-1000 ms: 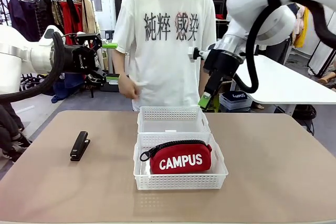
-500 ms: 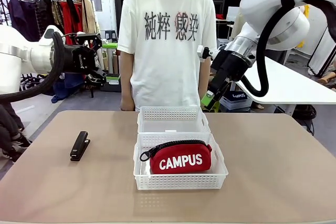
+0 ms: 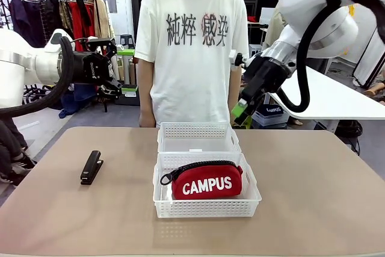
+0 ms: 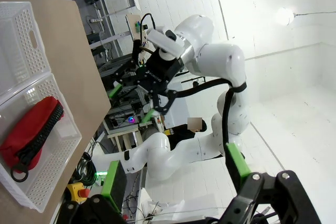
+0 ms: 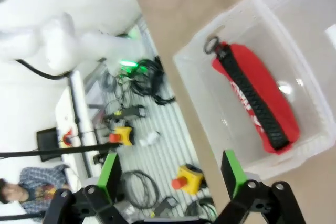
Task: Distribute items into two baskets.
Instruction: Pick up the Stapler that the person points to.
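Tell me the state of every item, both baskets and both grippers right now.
red pouch, zipped shut, lying in the near basket
near basket, holding the pouch
far basket, no item in it
stapler, closed, flat on the table, left of the baskets
left gripper, jaws open, holding nothing, raised off the table
right gripper, jaws open, holding nothing, raised above the table

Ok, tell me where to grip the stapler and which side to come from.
Probably the stapler mid-length, pinched across its narrow sides, coming straight down from above. It lies flat on the table, long and slim, pointing roughly toward the far side, with room on both flanks.
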